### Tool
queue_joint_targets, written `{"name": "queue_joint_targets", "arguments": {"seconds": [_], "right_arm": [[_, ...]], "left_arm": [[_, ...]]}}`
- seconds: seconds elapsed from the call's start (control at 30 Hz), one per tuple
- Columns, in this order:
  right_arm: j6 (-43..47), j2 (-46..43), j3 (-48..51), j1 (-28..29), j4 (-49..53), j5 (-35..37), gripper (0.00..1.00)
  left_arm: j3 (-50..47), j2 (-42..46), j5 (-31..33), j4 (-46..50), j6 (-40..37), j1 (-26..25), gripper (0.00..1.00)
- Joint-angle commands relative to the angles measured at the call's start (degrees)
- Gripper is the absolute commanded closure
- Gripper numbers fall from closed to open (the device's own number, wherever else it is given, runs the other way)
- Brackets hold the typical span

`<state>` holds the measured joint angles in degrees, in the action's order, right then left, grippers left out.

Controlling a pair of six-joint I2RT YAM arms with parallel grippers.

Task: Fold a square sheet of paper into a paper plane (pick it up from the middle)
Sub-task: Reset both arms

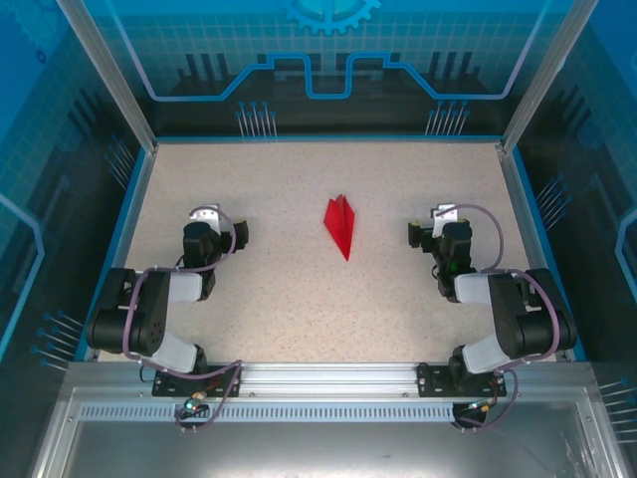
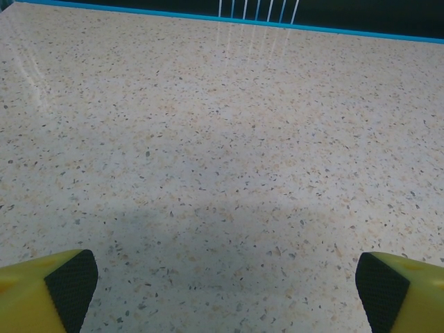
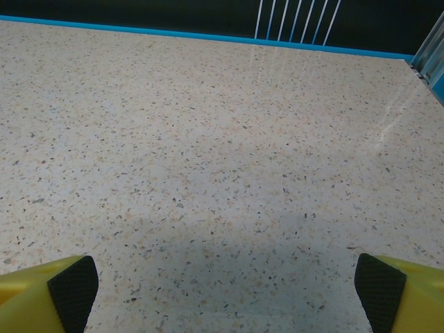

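Top external: the plane [image 1: 339, 226] lies folded at the centre of the bench [image 1: 289, 309]; left pincer [image 1: 221, 223] and right pincer [image 1: 431, 226] gape empty, well aside, work seemingly done.

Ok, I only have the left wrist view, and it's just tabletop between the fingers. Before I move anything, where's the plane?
Observer: The paper plane lies folded near the middle of the table, to the right of the left hand and apart from it.
Operator: Is the other arm holding it?
Observer: No. The right hand is open on the plane's other side and isn't touching it.
Operator: Which way does it point?
Observer: Its sharp tip points toward the arm bases, angled slightly right.
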<state>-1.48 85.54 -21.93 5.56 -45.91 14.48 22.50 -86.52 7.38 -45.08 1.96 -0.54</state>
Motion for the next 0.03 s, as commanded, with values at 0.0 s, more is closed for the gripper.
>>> {"name": "queue_joint_targets", "arguments": {"seconds": [0.0], "right_arm": [[-0.57,0.29,-0.78,-0.67,-0.67,-0.82,0.01]], "left_arm": [[1.36,-0.41,-1.75,0.20,-1.49,-0.18,0.01]]}}
